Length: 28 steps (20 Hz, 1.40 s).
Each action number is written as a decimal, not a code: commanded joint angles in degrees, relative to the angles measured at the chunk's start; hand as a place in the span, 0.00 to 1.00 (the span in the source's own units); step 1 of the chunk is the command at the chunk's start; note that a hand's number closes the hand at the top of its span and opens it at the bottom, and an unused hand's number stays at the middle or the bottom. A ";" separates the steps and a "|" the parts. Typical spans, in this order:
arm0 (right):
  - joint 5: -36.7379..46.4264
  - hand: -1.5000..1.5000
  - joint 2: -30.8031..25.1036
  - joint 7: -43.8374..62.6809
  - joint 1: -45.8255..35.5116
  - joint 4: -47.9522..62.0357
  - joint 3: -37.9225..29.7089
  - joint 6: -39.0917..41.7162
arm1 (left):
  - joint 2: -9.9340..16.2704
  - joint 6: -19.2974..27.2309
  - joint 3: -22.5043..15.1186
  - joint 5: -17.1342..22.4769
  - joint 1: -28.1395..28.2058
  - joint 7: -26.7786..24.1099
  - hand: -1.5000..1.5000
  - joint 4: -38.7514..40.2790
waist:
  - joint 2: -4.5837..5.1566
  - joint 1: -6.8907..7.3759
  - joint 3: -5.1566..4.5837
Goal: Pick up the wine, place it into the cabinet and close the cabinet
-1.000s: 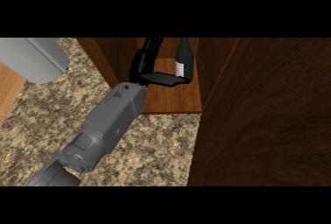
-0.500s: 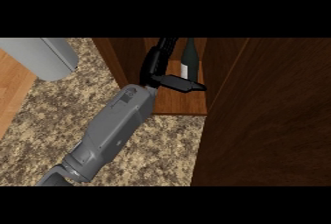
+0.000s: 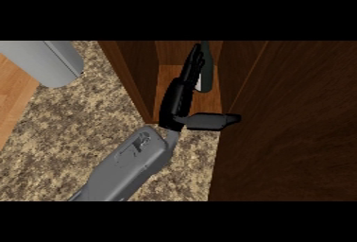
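Observation:
The dark green wine bottle [image 3: 205, 61] with a pale label stands inside the open wooden cabinet [image 3: 132, 75], on its floor near the right wall. My left hand [image 3: 178, 97] reaches into the cabinet from the lower left. Its fingers [image 3: 190, 71] lie straight along the bottle's left side. The thumb [image 3: 213, 120] sticks out to the right, away from the bottle, so the hand is open. The bottle's lower part is partly hidden behind the fingers. My right hand does not show.
The cabinet's open door [image 3: 293, 123] fills the right side as a broad brown panel. A grey rounded shape [image 3: 42, 61] sits at the upper left. Speckled stone counter [image 3: 77, 123] lies below, with a wooden floor strip [image 3: 10, 94] at the far left.
The left hand has drawn back toward the cabinet's opening, leaving the bottle inside. Its fingers have straightened and the thumb has swung out.

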 commanded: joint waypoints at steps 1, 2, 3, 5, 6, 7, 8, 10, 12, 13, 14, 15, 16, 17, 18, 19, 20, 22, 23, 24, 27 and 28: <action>2.27 0.00 1.82 -0.39 2.75 -3.62 3.56 -0.91 | -1.18 7.61 -5.41 -1.63 6.33 2.27 0.00 -13.00 | 0.18 -0.33 -0.04; -0.12 0.00 -0.14 2.91 -0.95 -2.66 1.13 -1.47 | -1.17 11.24 -6.68 -1.00 6.93 3.91 0.00 -15.79 | 0.05 -0.47 -0.06; 1.34 0.00 0.99 -0.55 -0.27 -0.19 2.53 -0.80 | -1.16 8.85 -7.87 -2.39 12.09 0.77 0.00 -17.60 | 0.26 -0.05 -0.06; 2.92 0.00 0.72 2.06 0.01 -3.44 3.99 -1.89 | -1.16 13.57 -9.97 -3.43 14.35 1.93 0.00 -21.78 | 0.14 -0.36 -0.07; 2.48 0.00 1.86 -0.59 3.60 -4.73 3.66 -1.34 | -1.17 13.63 -9.60 -2.60 13.78 1.52 0.00 -22.29 | 0.34 -0.77 -0.03; 2.65 0.00 1.30 1.60 0.56 -4.06 4.49 -2.07 | -1.18 14.95 -12.22 -4.25 17.63 0.72 0.00 -24.48 | 0.26 -0.55 -0.07; 3.52 0.00 0.26 5.03 -4.30 -3.05 4.20 -4.05 | -1.19 14.72 -12.38 -3.77 18.24 0.04 0.00 -23.62 | 0.33 -0.86 -0.10; 1.74 0.00 -0.19 3.47 -2.53 -2.51 1.32 -3.31 | -1.20 16.68 -13.57 -5.53 21.59 1.45 1.00 -28.23 | 0.38 -0.75 -0.06; 4.70 0.00 0.73 3.56 -3.41 -2.80 4.87 -4.25 | 0.97 15.95 -15.89 -6.20 26.84 1.02 1.00 -33.69 | 0.33 -0.53 -0.08; 4.35 0.00 1.80 2.55 1.44 -5.54 6.45 -3.35 | 1.12 13.68 -14.77 -6.14 28.46 -1.02 1.00 -31.92 | 0.49 -0.86 -0.06; 4.97 0.00 1.43 1.28 0.18 -2.99 6.20 -2.88 | 2.57 12.30 -17.98 -6.23 32.62 -2.65 1.00 -34.18 | 0.50 -0.66 -0.07; 4.90 0.00 0.89 2.50 -0.45 -3.38 5.92 -3.02 | 7.28 9.58 -15.44 -5.19 32.18 -0.17 1.00 -38.01 | 0.48 -0.68 -0.07; 5.97 0.00 0.91 4.71 -3.05 -3.47 6.28 -4.76 | 8.00 11.00 -17.45 -6.46 32.71 1.53 1.00 -40.95 | 0.38 -0.66 -0.08; 7.02 0.00 1.90 1.20 -3.10 0.90 8.28 -3.66 | 9.97 9.77 -17.11 -5.90 32.14 4.22 1.00 -42.35 | 0.50 -0.45 -0.07; 4.27 0.00 0.04 5.87 0.01 -6.56 5.31 -3.42 | 10.34 6.69 -17.01 -4.99 35.91 -0.38 1.00 -41.59 | 0.45 -0.99 -0.07; 4.15 0.00 0.52 3.67 -3.16 -1.57 6.15 -2.93 | 12.07 6.41 -17.16 -5.27 37.68 0.03 1.00 -44.23 | 0.52 -0.63 -0.08; 2.62 0.00 0.65 1.89 -1.16 -2.31 4.78 -2.15 | 15.91 6.08 -17.63 -5.69 39.86 0.15 1.00 -49.65 | 0.48 -0.41 -0.05; -3.50 1.00 1.38 4.21 -0.68 -3.00 7.03 -0.31 | 17.18 3.28 -14.08 -3.12 39.63 -0.25 1.00 -48.43 | 0.58 -0.53 -0.06; -1.38 1.00 1.22 4.30 -1.04 -4.24 10.39 0.18 | 20.68 3.05 -14.32 -3.34 41.42 0.75 1.00 -52.48 | 0.42 -0.23 -0.09; -2.55 1.00 0.89 1.71 -2.32 -2.01 10.16 1.94 | 19.51 2.57 -14.95 -3.77 42.07 -0.72 1.00 -50.93 | 0.58 -0.20 -0.07; -3.81 1.00 1.00 1.01 -1.60 -3.79 10.97 3.35 | 25.48 -0.65 -14.36 -2.61 48.11 -2.47 1.00 -55.90 | 0.51 -0.03 -0.06; -3.68 1.00 4.29 0.93 -0.11 -4.08 14.53 1.57 | 28.79 -3.58 -10.33 0.65 48.34 -2.18 1.00 -58.21 | 0.53 0.53 -0.11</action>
